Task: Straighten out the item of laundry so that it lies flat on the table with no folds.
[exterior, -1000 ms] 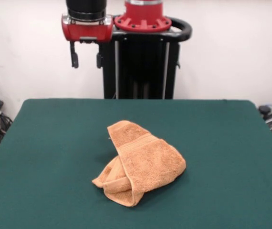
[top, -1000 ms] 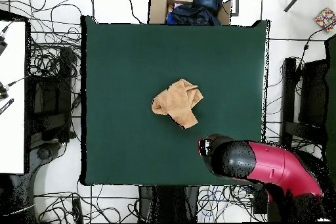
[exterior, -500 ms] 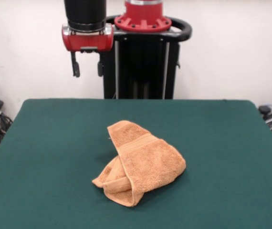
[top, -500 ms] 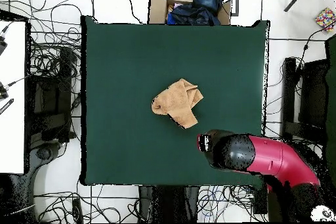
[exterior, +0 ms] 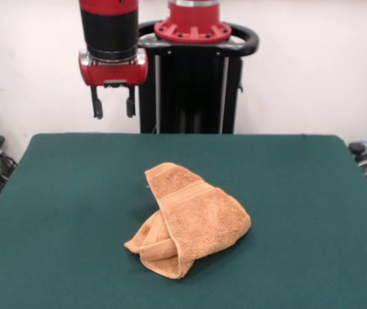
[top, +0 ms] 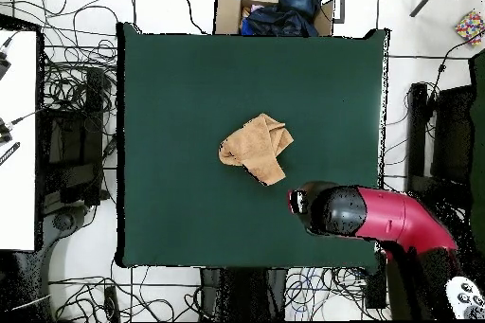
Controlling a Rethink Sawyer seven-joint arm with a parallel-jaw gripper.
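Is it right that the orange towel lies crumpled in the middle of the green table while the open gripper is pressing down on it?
Not quite. The front view shows the open gripper hanging in the air near the table's far edge, well clear of the towel, touching nothing. The rest holds: the towel is folded over on itself near the middle.

front camera faces the pedestal; overhead looks straight down; both share table.

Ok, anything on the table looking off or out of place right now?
Only the orange-tan terry-cloth towel: it sits crumpled mid-table on the dark green felt table, folded over itself with one end tucked underneath. Nothing spilled or damaged. The hand hangs open above the far edge, clear of it.
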